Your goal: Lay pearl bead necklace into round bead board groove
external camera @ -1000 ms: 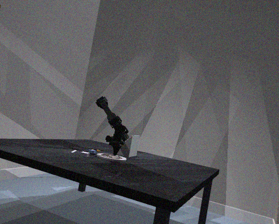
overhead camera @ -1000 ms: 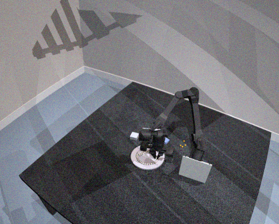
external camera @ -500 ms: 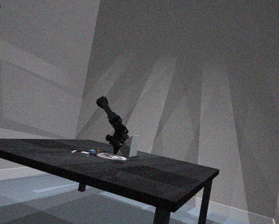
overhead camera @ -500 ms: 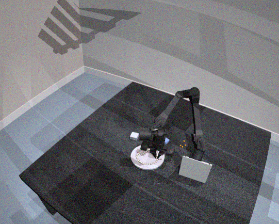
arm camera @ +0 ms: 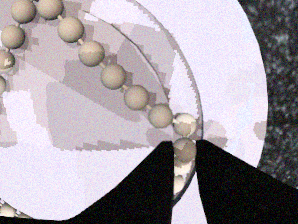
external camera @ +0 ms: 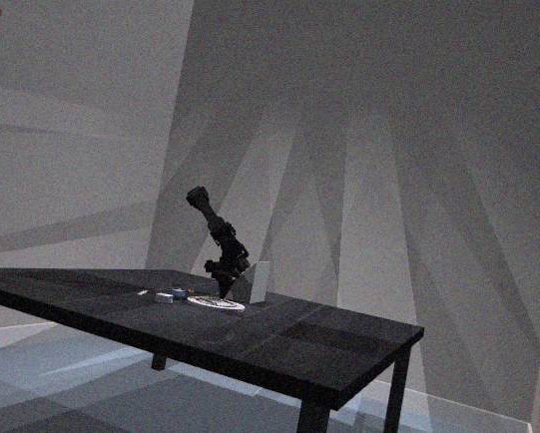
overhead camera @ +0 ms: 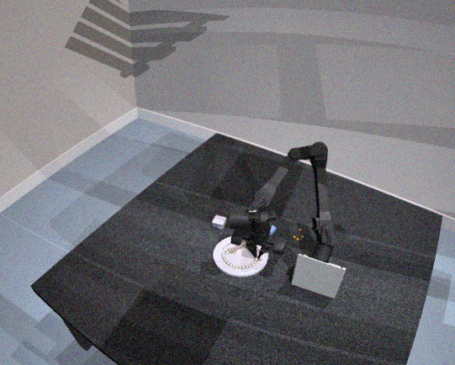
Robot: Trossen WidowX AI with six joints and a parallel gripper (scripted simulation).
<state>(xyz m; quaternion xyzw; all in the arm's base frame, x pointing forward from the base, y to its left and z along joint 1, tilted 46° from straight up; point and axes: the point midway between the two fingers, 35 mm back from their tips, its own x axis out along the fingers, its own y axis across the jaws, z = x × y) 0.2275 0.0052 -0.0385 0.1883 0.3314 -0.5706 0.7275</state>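
Note:
The round bead board is white and lies flat on the dark table. The pearl bead necklace lies on it. In the wrist view a run of its beads cuts inward across the board's middle, inside the groove's curved lines; near the fingertips the beads meet the groove. My gripper is shut on the necklace, with one bead between its fingertips, low over the board's right side. The beads beyond the fingers are partly hidden by them.
A pale upright panel stands right of the board. A small white box and a blue block lie behind it. Small orange pieces lie near the arm's base.

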